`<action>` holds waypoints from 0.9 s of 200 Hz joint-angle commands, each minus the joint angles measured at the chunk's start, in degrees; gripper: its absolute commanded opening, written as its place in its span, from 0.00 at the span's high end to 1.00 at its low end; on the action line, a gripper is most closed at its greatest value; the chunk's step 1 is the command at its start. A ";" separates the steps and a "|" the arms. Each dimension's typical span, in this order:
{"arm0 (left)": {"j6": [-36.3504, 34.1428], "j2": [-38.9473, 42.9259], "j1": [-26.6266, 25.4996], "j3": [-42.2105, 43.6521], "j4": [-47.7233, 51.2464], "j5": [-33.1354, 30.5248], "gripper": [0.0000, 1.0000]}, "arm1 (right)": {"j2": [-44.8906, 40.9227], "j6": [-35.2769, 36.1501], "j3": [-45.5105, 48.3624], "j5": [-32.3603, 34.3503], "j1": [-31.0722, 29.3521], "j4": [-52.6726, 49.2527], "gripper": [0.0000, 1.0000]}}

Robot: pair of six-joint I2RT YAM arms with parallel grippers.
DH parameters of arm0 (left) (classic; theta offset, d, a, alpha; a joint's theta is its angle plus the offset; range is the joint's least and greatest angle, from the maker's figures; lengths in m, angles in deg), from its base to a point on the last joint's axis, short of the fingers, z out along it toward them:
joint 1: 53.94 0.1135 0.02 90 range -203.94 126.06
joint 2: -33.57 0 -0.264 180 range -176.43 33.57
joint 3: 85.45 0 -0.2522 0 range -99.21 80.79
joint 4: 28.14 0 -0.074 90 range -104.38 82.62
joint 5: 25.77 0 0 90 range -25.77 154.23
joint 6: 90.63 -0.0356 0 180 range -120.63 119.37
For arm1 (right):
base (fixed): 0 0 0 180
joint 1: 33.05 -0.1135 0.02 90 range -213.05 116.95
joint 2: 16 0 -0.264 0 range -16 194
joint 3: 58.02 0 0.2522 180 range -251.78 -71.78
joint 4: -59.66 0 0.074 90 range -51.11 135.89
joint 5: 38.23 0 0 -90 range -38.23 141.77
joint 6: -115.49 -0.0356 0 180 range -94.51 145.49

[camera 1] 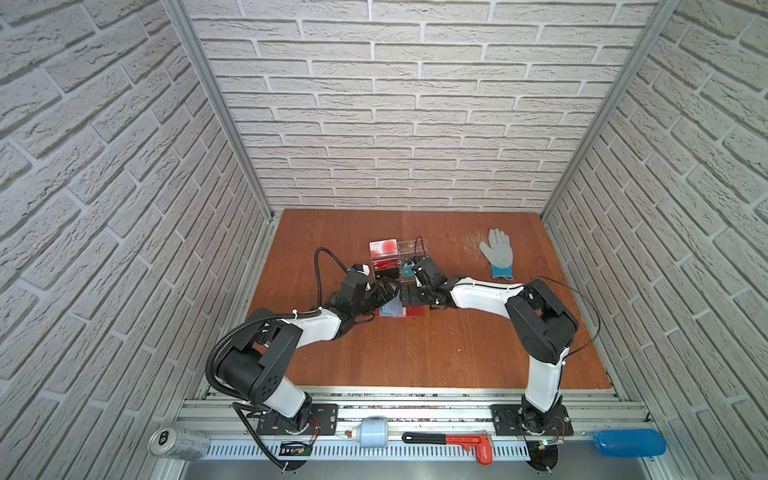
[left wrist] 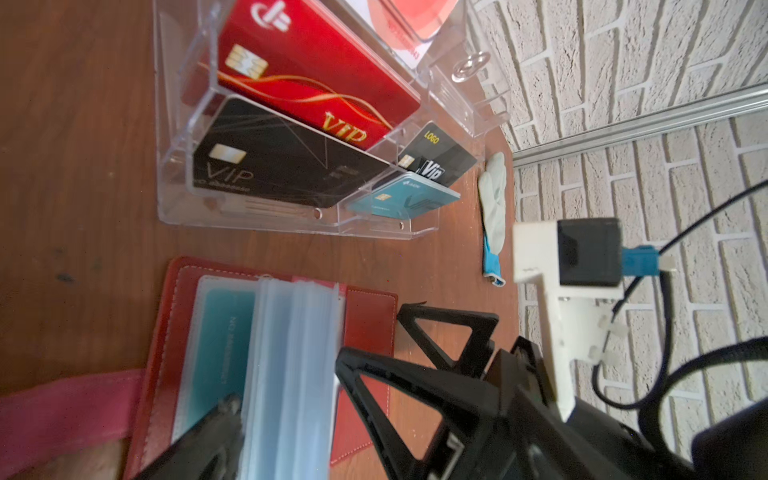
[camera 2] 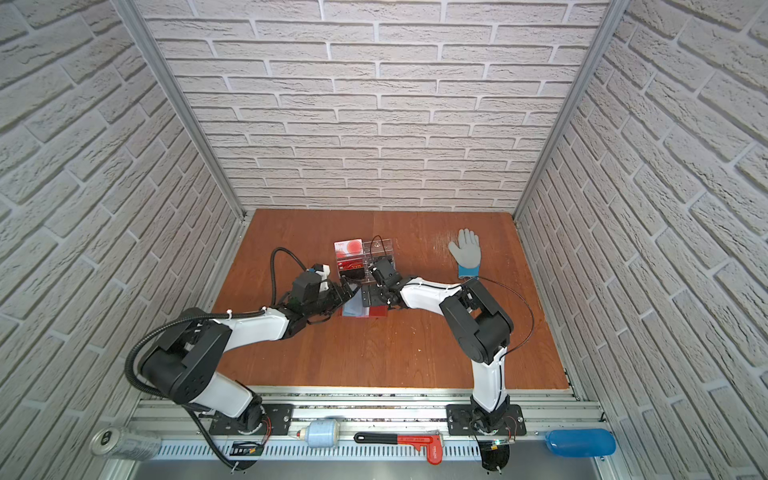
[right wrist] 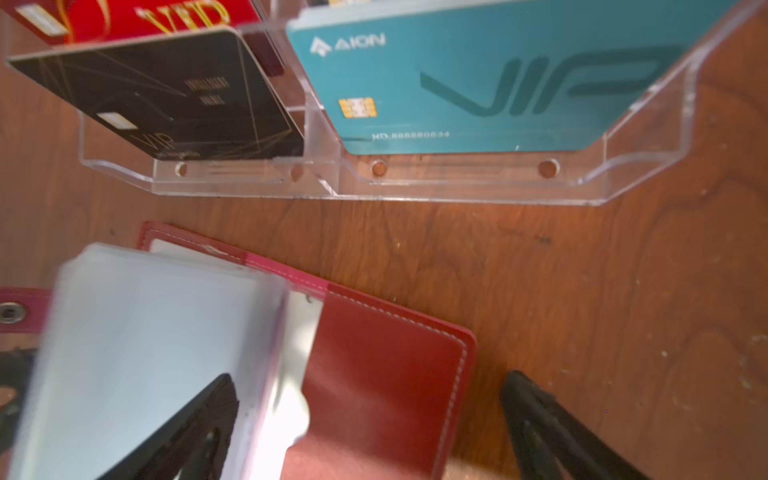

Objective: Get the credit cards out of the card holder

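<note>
The card holder (left wrist: 370,316), a red wallet, lies open on the wooden table (left wrist: 83,166), with its snap tab (right wrist: 16,311) out to one side. Its pale blue inner leaves (left wrist: 295,353) stand up in a stack. A teal credit card (left wrist: 224,332) shows in a sleeve beside them. My left gripper (left wrist: 286,399) is open, and its fingers straddle the stack without closing on it. My right gripper (right wrist: 370,419) is open over the red flap (right wrist: 386,365), one finger in front of the pale leaves. In both top views the grippers (camera 1: 395,291) (camera 2: 368,297) meet over the wallet (camera 1: 413,311).
A clear acrylic stand (camera 1: 395,259) with red, black and teal VIP cards sits just behind the wallet. A grey glove (camera 1: 496,253) lies at the back right. On the front rail are a can (camera 1: 178,442), a red wrench (camera 1: 465,442) and a blue bottle (camera 1: 629,442).
</note>
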 commanded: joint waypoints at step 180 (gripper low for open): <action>1.80 -7.95 -6.72 -8.49 -5.20 -0.86 0.02 | -8.96 -4.17 17.19 -12.51 7.31 5.25 0.00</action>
